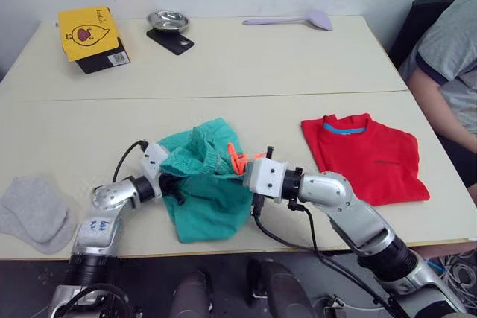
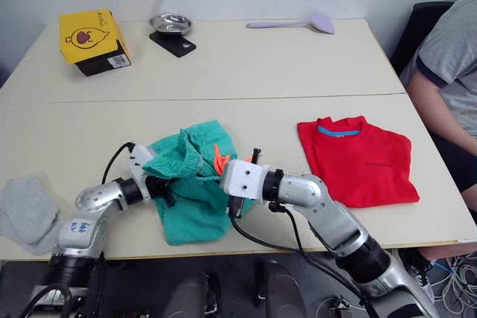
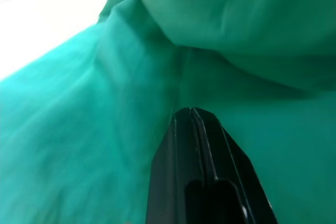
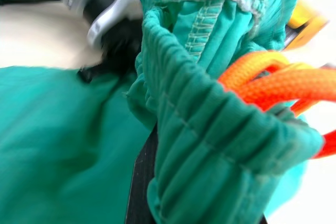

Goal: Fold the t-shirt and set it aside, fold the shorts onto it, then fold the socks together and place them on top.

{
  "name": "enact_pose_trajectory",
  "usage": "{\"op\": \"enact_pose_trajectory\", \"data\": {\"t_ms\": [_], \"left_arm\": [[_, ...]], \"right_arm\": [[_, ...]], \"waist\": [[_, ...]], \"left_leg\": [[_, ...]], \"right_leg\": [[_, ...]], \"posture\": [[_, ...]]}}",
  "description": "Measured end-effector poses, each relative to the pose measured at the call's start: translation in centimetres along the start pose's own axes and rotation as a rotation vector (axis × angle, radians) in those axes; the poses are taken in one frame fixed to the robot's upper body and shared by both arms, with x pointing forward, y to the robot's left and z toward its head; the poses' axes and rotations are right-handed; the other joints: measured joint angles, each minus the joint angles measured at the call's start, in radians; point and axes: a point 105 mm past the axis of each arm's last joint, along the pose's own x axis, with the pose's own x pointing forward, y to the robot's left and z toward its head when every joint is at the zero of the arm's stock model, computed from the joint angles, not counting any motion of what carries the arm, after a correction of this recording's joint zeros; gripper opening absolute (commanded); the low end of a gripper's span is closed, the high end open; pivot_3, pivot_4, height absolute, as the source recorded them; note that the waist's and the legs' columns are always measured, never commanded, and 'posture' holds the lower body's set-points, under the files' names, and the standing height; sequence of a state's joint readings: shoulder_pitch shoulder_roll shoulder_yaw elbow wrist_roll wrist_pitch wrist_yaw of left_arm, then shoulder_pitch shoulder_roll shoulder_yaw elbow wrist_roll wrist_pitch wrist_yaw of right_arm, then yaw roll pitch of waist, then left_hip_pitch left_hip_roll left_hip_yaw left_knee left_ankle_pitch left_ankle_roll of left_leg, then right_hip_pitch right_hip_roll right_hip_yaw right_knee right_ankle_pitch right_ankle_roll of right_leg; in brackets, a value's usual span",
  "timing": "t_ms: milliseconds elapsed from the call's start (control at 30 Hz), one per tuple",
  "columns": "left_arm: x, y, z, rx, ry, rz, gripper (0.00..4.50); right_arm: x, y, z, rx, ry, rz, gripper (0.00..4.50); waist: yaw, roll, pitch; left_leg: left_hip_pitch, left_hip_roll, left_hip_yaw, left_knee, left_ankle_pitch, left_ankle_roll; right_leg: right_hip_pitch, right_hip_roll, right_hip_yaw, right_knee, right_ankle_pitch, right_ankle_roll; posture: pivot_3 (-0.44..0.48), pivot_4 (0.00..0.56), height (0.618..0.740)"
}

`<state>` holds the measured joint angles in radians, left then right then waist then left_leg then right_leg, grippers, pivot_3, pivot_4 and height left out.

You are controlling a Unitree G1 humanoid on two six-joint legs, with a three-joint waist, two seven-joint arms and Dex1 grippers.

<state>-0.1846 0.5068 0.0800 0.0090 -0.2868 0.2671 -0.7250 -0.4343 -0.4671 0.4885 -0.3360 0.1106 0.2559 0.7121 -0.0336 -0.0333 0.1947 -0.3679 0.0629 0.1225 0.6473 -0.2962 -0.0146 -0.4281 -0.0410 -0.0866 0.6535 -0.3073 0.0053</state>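
Observation:
The teal-green shorts lie bunched near the table's front edge, their orange drawstring poking up. My left gripper digs into their left side; in the left wrist view its fingers are pressed together against the cloth. From the right, my right gripper holds the gathered waistband, which drapes over its fingers. The red t-shirt lies folded flat to the right. At the far left front lie the grey socks.
A yellow box, a metal bowl on a black pad and a purple spatula sit along the far side. A person sits at the table's right edge.

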Motion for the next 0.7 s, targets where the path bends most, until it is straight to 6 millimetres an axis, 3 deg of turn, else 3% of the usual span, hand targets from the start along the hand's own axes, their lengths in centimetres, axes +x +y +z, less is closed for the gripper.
{"op": "enact_pose_trajectory", "data": {"t_ms": [133, 167, 233, 333, 467, 700], "left_arm": [[-0.9, 0.3, -0.2, -0.047, 0.002, 0.0, 0.0], [-1.3, 0.3, -0.2, -0.056, 0.004, -0.003, 0.0], [-2.0, 0.5, 0.0, -0.06, 0.013, -0.008, 0.0], [-3.5, 1.9, 1.0, -0.044, 0.013, 0.022, 0.0], [-4.8, 3.0, 2.2, -0.023, 0.001, 0.05, 0.0], [-5.5, 4.0, 4.1, 0.012, -0.021, 0.05, 0.0]], "right_arm": [[0.7, 1.2, -0.3, 0.08, -0.002, 0.097, 0.05], [0.9, 1.4, -0.1, 0.099, -0.015, 0.119, 0.24], [1.2, 1.6, 0.5, 0.142, -0.046, 0.158, 0.67], [1.6, 2.0, 1.5, 0.234, -0.102, 0.256, 1.69], [-0.2, 2.4, 2.0, 0.388, -0.14, 0.416, 3.01], [-5.4, 1.2, 2.4, 0.484, -0.106, 0.538, 3.01]], "waist": [[0.004, 0.0, 0.0], [0.003, 0.0, 0.0], [0.001, -0.001, 0.0], [0.004, -0.001, 0.001], [0.007, -0.001, 0.001], [0.008, -0.001, 0.001]], "left_leg": [[0.0, 0.0, -0.001, 0.0, 0.002, 0.0], [-0.001, 0.0, 0.0, 0.0, 0.002, 0.0], [-0.001, 0.0, -0.001, 0.0, 0.002, 0.0], [-0.002, 0.0, -0.001, -0.001, 0.002, -0.001], [-0.003, -0.001, -0.001, 0.0, 0.0, 0.003], [-0.003, -0.002, -0.001, -0.001, -0.003, 0.005]], "right_leg": [[0.0, 0.0, 0.0, 0.0, 0.001, -0.002], [0.0, 0.0, 0.0, 0.0, 0.002, -0.003], [-0.001, 0.0, 0.0, 0.0, 0.002, -0.003], [-0.002, 0.0, 0.0, 0.0, 0.001, -0.003], [-0.001, -0.002, -0.001, -0.001, 0.001, -0.004], [-0.001, -0.003, -0.001, -0.004, 0.001, -0.004]], "posture": [[0.0, 0.15, 0.74], [0.0, 0.15, 0.74], [0.0, 0.15, 0.74], [0.0, 0.15, 0.74], [0.0, 0.15, 0.74], [0.0, 0.15, 0.74]]}}
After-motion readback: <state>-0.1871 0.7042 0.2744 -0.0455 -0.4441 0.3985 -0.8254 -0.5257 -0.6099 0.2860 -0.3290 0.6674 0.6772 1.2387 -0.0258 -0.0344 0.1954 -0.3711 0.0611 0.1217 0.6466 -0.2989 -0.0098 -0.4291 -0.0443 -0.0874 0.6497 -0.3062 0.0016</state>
